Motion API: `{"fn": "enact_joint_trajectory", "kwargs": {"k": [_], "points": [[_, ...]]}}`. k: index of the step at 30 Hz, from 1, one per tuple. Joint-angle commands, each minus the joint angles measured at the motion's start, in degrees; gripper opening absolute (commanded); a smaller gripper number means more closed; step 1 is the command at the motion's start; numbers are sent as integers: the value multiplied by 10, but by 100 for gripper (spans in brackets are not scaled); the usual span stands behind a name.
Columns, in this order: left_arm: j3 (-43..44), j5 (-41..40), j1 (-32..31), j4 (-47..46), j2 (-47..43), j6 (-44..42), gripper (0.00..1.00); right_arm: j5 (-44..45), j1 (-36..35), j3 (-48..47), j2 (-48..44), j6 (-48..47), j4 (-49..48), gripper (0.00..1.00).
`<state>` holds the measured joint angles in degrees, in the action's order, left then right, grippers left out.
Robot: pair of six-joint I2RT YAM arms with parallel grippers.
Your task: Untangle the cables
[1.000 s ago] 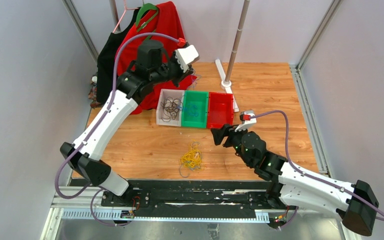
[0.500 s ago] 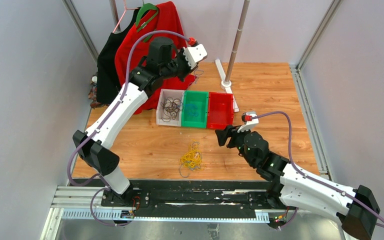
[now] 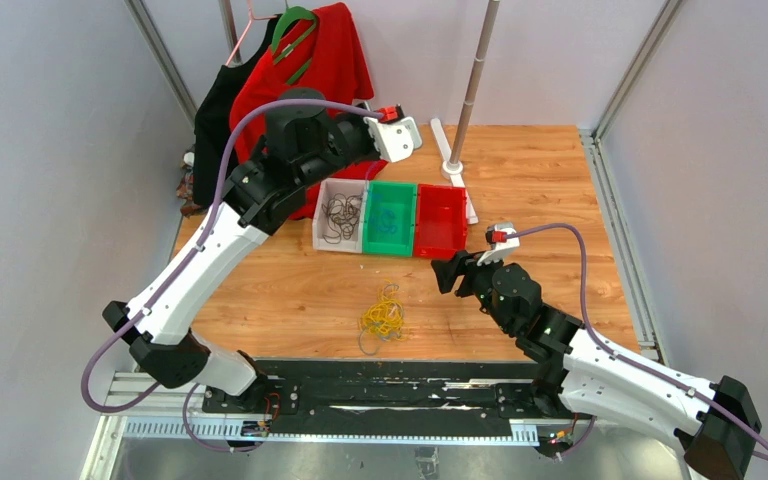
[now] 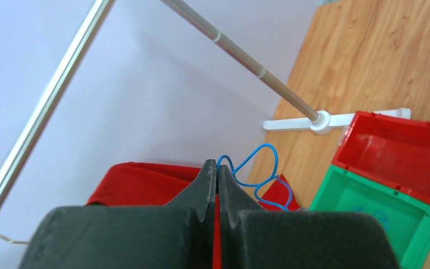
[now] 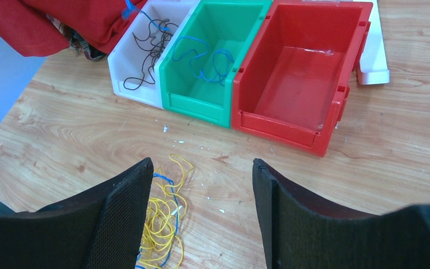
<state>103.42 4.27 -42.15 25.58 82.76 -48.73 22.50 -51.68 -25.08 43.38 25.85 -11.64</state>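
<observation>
My left gripper [image 4: 217, 167] is shut on a thin blue cable [image 4: 258, 161], which loops out from the fingertips, held high behind the bins. A yellow cable bundle [image 3: 383, 316] with a blue strand [image 5: 169, 188] in it lies on the table in front. My right gripper [image 5: 201, 168] hangs open just right of that bundle, holding nothing. Dark cables [image 5: 144, 53] lie in the white bin [image 3: 322, 215]. Blue cables [image 5: 204, 56] lie in the green bin [image 3: 389, 247]. The red bin [image 5: 291, 126] holds no cable.
A red garment [image 3: 310, 60] and a black one [image 3: 215, 120] hang on hangers at the back left. A metal pole [image 3: 475, 75] on a white foot [image 3: 452, 160] stands behind the bins. Frame rails and walls close in both sides.
The left arm has raised its gripper a little behind the bins, the blue cable still pinched. The right gripper has barely shifted.
</observation>
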Motion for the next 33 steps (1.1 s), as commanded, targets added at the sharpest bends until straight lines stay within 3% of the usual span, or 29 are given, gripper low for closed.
{"fn": "enact_joint_trajectory", "kwargs": {"k": [1, 8, 12, 21, 29, 33], "points": [[-2, -15, -7, -21, 4, -2, 0, -4, 8, 6, -6, -3, 7, 65], [-31, -64, -9, -64, 16, -32, 0, -8, 9, 9, -12, -1, 13, 65], [-12, -46, -9, -30, 5, -29, 1, -29, 15, 12, 20, -11, -54, 66], [1, -38, -9, 56, -42, -3, 0, -181, 25, -149, 312, -120, -304, 69], [42, -45, -9, 126, -75, 2, 0, -193, 38, -369, 554, -189, -314, 66], [43, -62, -9, 143, -102, -9, 0, -179, 50, -450, 649, -171, -291, 54]]}}
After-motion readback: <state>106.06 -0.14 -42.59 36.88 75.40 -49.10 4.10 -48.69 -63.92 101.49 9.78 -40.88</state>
